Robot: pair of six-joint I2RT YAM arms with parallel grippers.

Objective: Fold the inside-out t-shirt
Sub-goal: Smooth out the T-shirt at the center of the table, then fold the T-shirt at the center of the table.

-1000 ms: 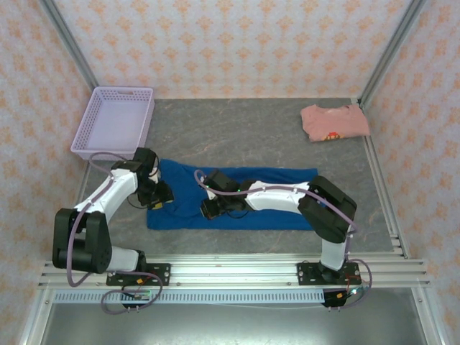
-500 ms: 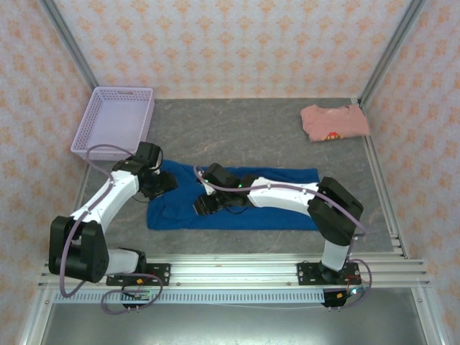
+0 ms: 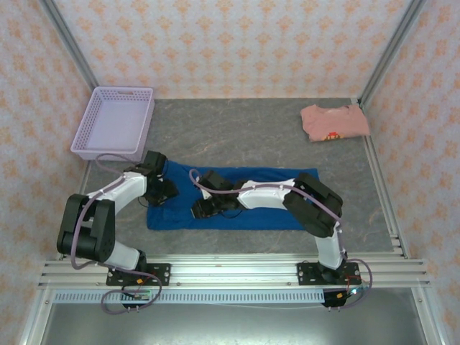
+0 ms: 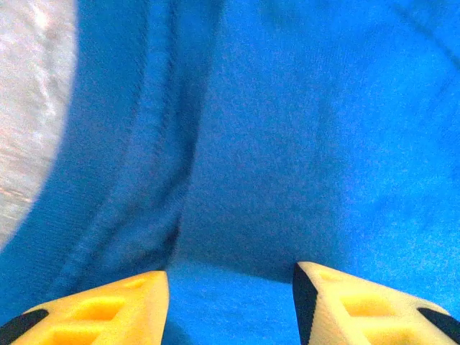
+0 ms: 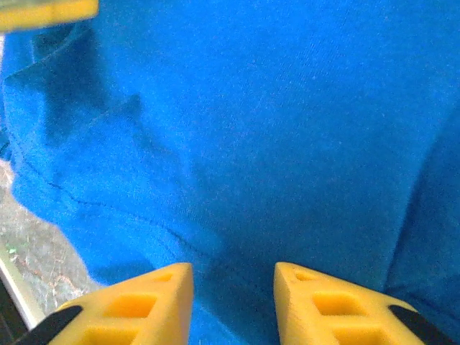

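Note:
The inside-out t-shirt (image 3: 244, 219) lies flat on the grey table as a long royal-blue strip running left to right. My left gripper (image 3: 164, 190) hovers low over its left end. In the left wrist view this gripper (image 4: 230, 272) is open, with blue cloth (image 4: 287, 129) and a thick seam below and nothing between the yellow fingers. My right gripper (image 3: 201, 208) is over the shirt just right of that, nearer the front edge. It (image 5: 232, 267) is open too, above smooth blue fabric (image 5: 273, 108) and a hem line.
A purple basket (image 3: 115, 122) stands at the back left. A folded salmon-pink shirt (image 3: 334, 122) lies at the back right. Bare grey table (image 3: 237, 129) stretches behind the blue shirt. The metal rail (image 3: 230, 269) runs along the near edge.
My right gripper has gone from shut to open and slid a little left and nearer. The left gripper shifted slightly over the shirt's left end, its elbow drawn in.

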